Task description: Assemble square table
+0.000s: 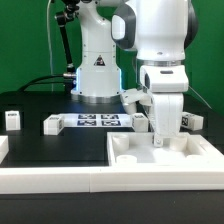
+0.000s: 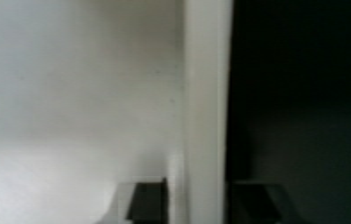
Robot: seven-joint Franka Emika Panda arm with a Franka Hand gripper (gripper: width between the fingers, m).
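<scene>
open table [image 1: 60, 146] beside square slab [image 1: 200, 151], legs [image 1: 52, 124] beyond

The raised white rim [image 2: 204, 90] of the square table [image 2: 65, 100] stands between the hand's [image 2: 202, 200] dark fingertips [image 2: 149, 202], black surface [image 2: 305, 100] alongside.

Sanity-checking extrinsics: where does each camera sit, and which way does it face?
Exterior view: off the arm, a little above table height, facing the robot base across the square tabletop; it shows the arm and claw.
Wrist view: on the wrist, looking along the claw at the tabletop's raised rim; only dark fingertips show, one either side of the rim.
Shared: the claw and the square tabletop.
</scene>
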